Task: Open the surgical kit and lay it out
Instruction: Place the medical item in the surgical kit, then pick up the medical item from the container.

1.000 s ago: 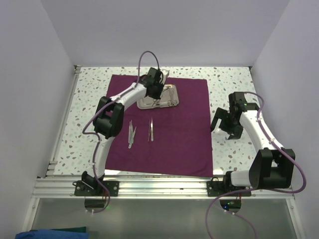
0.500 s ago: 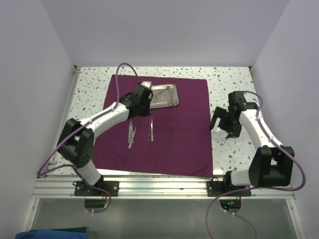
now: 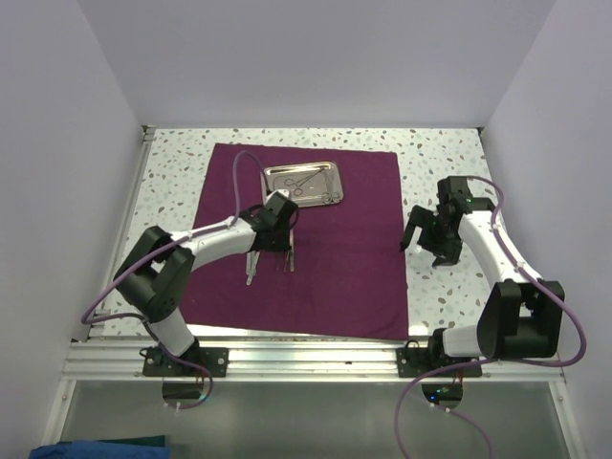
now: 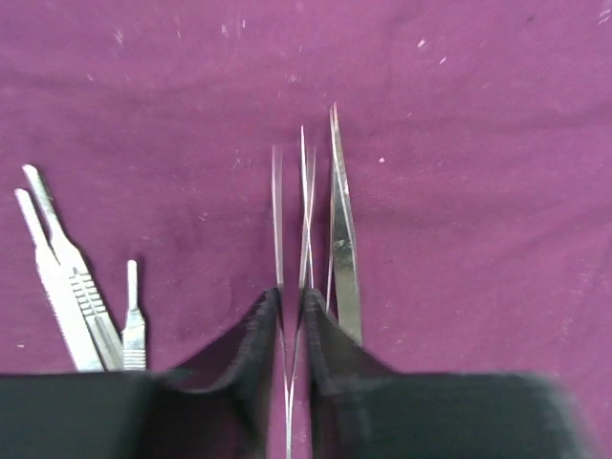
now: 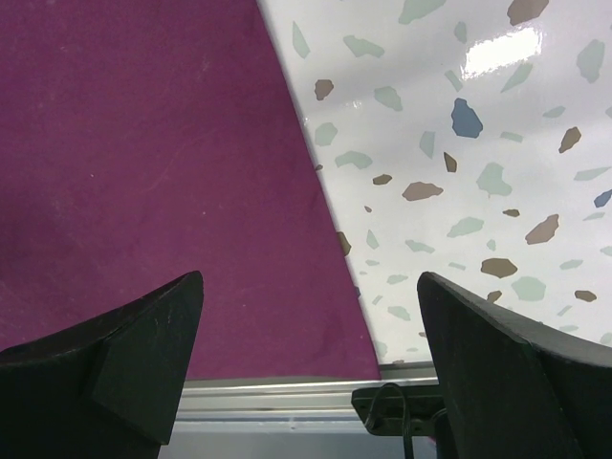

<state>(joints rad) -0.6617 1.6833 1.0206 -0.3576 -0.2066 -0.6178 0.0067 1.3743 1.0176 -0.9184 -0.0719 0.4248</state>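
The dark purple cloth (image 3: pixel 344 268) of the surgical kit lies spread flat on the table. On its far part sits the steel tray (image 3: pixel 304 184), holding ring-handled scissors (image 3: pixel 311 182). My left gripper (image 3: pixel 277 239) is low over the cloth (image 4: pixel 459 143), its jaws a narrow gap apart. Thin tweezers (image 4: pixel 277 210) stand between the fingers, and their two arms touch the fingertips (image 4: pixel 263 306). Right beside them lies another silver forceps (image 4: pixel 342 249). Further left lie flat silver instruments (image 4: pixel 72 287). My right gripper (image 3: pixel 432 244) hangs wide open and empty over the cloth's right edge (image 5: pixel 143 143).
Speckled white tabletop (image 5: pixel 459 172) surrounds the cloth. A metal rail (image 5: pixel 287 392) runs along the table's near edge. White walls close in the left, right and far sides.
My left arm has swung from the tray toward the near side, down to the cloth beside the laid-out instruments, carrying the tweezers. Its jaws have parted slightly. The right arm has barely moved.
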